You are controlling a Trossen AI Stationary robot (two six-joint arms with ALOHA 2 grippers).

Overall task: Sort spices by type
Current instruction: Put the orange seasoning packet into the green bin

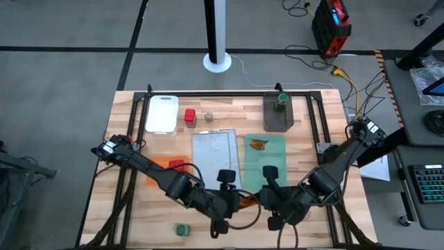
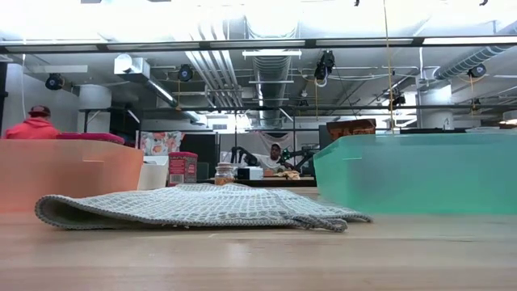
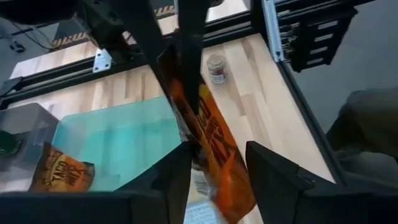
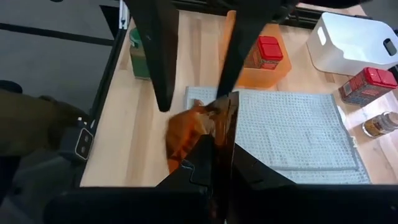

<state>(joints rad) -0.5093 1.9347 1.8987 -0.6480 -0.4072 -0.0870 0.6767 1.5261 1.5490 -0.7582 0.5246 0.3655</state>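
My right gripper is shut on a shiny orange-brown packet near the table's near edge. My left gripper is open, with one finger on each side of that packet. A second packet lies in the green bin. One red box sits in the orange bin, and another stands by a clear shaker. A green-topped jar stands in the dark grey bin, and another stands on the wood. A second shaker stands beyond the packet. My right gripper pinches the packet between its two fingers at one end, slanting down from the table's right. The packet stands on edge and stretches away from the fingers toward my left gripper. It appears lifted off the wood.
The grey cloth lies at the table's middle, between the orange bin and the green one. The white bin and the dark grey bin sit at the far side. A black frame runs around the table.
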